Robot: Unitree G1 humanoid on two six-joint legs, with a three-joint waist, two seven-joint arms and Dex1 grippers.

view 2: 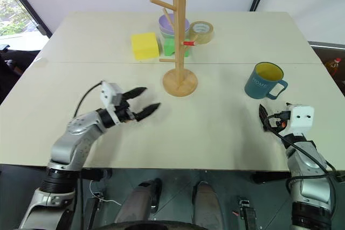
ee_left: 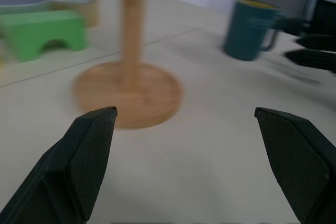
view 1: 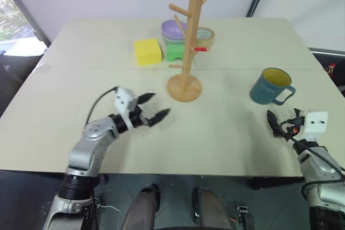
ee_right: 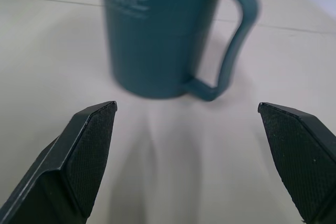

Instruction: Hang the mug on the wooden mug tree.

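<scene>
Mug-hanging has not begun. Left gripper (view 1: 156,108) hovers, jaws wide and empty, near the tall light-wood mug tree (view 1: 186,47) mid-bench. Right of it stands the teal-blue ceramic mug (view 1: 269,86), untouched; the right gripper (view 1: 273,122) waits just short, jaws spread, empty.

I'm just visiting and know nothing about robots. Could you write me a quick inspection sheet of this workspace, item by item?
Surface: pale table with a seam across it.
Job's things: teal mug upright on the robot's right, handle toward the right gripper; wooden mug tree upright mid-table, pegs bare.
Clutter: yellow block, green block, lavender bowl and tape roll behind the tree.
Grippers: left gripper over the table, jaws open, empty; right gripper just short of the mug, jaws open, empty.
Cables: black cable looping at the left wrist.
Surroundings: window on the left, white wall behind.
</scene>
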